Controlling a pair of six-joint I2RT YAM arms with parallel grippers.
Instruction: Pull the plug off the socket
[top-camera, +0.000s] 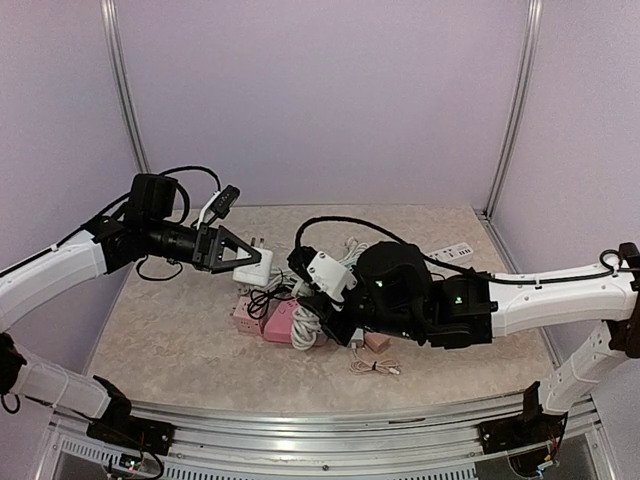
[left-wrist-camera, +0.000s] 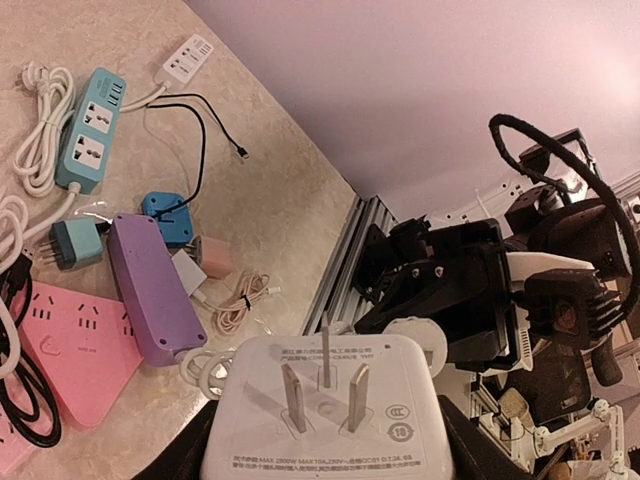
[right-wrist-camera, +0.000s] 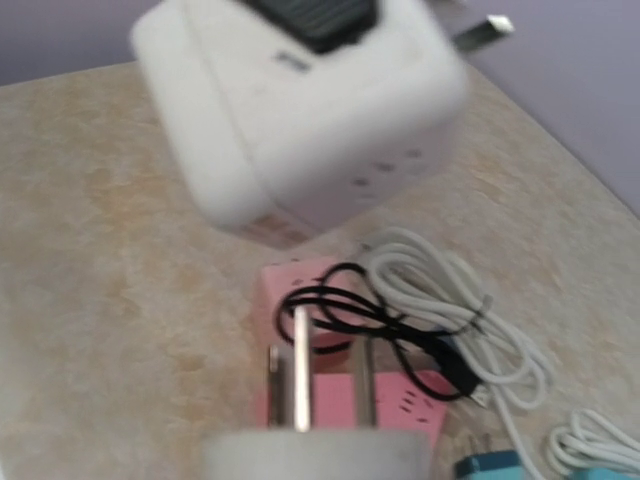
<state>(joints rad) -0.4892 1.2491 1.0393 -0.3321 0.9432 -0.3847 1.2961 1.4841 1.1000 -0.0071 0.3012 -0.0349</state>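
Observation:
The socket is a white cube adapter (left-wrist-camera: 325, 410) with three prongs of its own. My left gripper (top-camera: 232, 257) is shut on it and holds it in the air, a black finger (left-wrist-camera: 185, 455) on either side. The plug (top-camera: 330, 272) is a white body with three metal prongs (right-wrist-camera: 300, 375). It sits in my right gripper (top-camera: 322, 278), which is shut on it. In the right wrist view the plug's prongs are bare and point toward the blurred socket (right-wrist-camera: 300, 110), with an open gap between the two.
Below them a pink power strip (top-camera: 280, 322) lies on the table with a black cable (right-wrist-camera: 380, 320) and coiled white cords (right-wrist-camera: 480, 330) on and beside it. A purple strip (left-wrist-camera: 150, 290), a blue strip (left-wrist-camera: 90, 130) and small chargers lie nearby. A white strip (top-camera: 452, 253) sits at the back right.

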